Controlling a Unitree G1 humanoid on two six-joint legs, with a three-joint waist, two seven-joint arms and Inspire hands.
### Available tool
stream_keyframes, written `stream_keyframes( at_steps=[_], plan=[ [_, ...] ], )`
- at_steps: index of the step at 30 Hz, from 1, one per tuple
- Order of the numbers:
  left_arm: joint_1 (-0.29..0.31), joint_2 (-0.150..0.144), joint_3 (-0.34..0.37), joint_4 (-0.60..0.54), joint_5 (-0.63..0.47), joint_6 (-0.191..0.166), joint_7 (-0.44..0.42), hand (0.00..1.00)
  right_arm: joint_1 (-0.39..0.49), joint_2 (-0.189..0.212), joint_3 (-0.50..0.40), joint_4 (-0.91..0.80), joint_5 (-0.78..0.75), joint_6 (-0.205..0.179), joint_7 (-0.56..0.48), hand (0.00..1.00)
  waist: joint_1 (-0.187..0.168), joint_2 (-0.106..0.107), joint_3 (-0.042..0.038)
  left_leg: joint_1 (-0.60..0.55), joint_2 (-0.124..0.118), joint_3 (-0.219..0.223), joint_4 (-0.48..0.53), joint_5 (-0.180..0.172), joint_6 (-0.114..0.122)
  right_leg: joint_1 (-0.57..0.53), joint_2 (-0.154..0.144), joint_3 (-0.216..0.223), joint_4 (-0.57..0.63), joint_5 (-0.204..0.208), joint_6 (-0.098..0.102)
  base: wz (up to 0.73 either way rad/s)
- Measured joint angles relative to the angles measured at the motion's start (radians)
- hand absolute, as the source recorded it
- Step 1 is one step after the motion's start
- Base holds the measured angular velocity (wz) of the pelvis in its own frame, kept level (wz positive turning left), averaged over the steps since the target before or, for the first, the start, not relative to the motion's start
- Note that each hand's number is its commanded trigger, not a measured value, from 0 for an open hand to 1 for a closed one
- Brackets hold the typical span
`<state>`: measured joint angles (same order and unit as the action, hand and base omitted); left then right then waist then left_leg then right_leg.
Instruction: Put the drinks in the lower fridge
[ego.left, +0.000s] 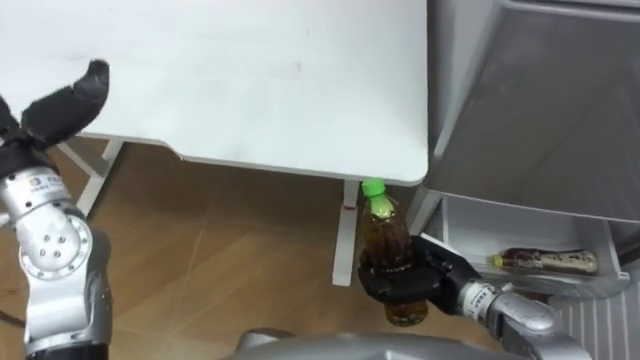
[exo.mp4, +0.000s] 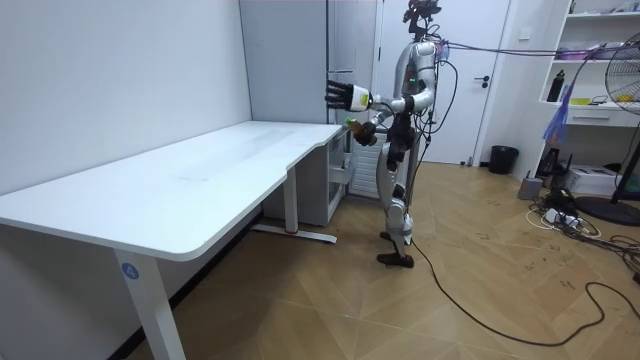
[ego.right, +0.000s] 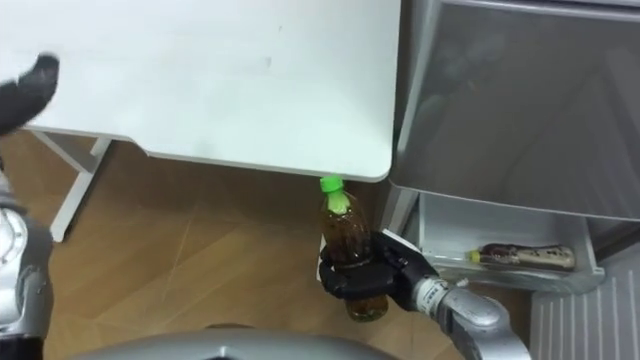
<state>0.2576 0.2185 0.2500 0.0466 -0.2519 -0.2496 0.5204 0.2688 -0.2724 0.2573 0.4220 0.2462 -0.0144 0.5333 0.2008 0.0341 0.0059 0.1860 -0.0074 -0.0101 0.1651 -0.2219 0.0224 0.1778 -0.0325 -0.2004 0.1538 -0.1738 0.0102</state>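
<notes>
A brown tea bottle (ego.left: 392, 250) with a green cap stands upright in my right hand (ego.left: 415, 281), whose fingers curl round its lower half. It hangs below the white table's corner, left of the open lower fridge drawer (ego.left: 470, 225). Another drink bottle (ego.left: 545, 262) lies on its side inside that drawer. My left hand (ego.left: 62, 105) is raised over the table's left part with its fingers straight. In the room view I stand at the table's far end by the grey fridge (exo.mp4: 290, 60), the bottle (exo.mp4: 353, 125) held low in front of me.
The white table (ego.left: 250, 80) spans the upper left, with its leg (ego.left: 346, 235) just left of the bottle. The fridge's upper door (ego.left: 540, 100) overhangs the drawer. Wooden floor lies below. A bin, a fan and shelves stand at the room view's right.
</notes>
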Motion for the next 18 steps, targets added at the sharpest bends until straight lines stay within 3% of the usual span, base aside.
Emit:
stream_keyframes(
  at_steps=[4, 8, 11, 15, 18],
  plan=[
    [0.022, -0.002, -0.031, 0.182, -0.148, 0.002, 0.066, 0.0, -0.001, 0.003, 0.007, -0.001, 0.002, 0.017, -0.038, 1.0, 0.021, -0.001, -0.0055, 0.001, 0.001, 0.004, -0.002, 0.0, 0.0, -0.006, 0.001, 0.003, 0.002, 0.0, 0.0, -0.01],
    [0.032, -0.001, -0.078, 0.368, -0.198, 0.006, 0.065, 0.0, -0.005, 0.008, 0.02, -0.007, 0.003, 0.031, -0.058, 1.0, 0.03, -0.01, -0.0063, -0.003, 0.001, 0.0, -0.004, 0.0, 0.0, -0.005, 0.001, 0.001, 0.0, 0.0, 0.0, 0.01],
    [0.05, -0.002, -0.148, 0.501, -0.242, 0.035, 0.041, 0.0, -0.016, 0.018, 0.04, -0.008, 0.002, 0.06, -0.061, 1.0, 0.031, -0.023, -0.0066, -0.005, 0.001, 0.005, -0.005, 0.0, 0.0, -0.007, 0.002, 0.003, -0.001, 0.0, 0.0, 0.0],
    [0.068, 0.001, -0.217, 0.71, -0.248, 0.096, -0.056, 0.0, -0.026, 0.024, 0.045, -0.007, 0.003, 0.086, -0.058, 1.0, 0.024, -0.038, -0.004, -0.019, 0.001, 0.008, -0.004, 0.0, 0.0, -0.015, 0.002, 0.006, 0.001, 0.001, 0.0, -0.01],
    [0.087, 0.002, -0.262, 0.797, -0.248, 0.141, -0.137, 0.0, -0.037, 0.019, 0.07, -0.007, 0.003, 0.103, -0.06, 1.0, 0.023, -0.041, -0.0028, -0.024, 0.003, 0.013, -0.005, -0.001, 0.0, -0.022, 0.003, 0.008, 0.002, 0.001, 0.0, 0.0]
  ],
)
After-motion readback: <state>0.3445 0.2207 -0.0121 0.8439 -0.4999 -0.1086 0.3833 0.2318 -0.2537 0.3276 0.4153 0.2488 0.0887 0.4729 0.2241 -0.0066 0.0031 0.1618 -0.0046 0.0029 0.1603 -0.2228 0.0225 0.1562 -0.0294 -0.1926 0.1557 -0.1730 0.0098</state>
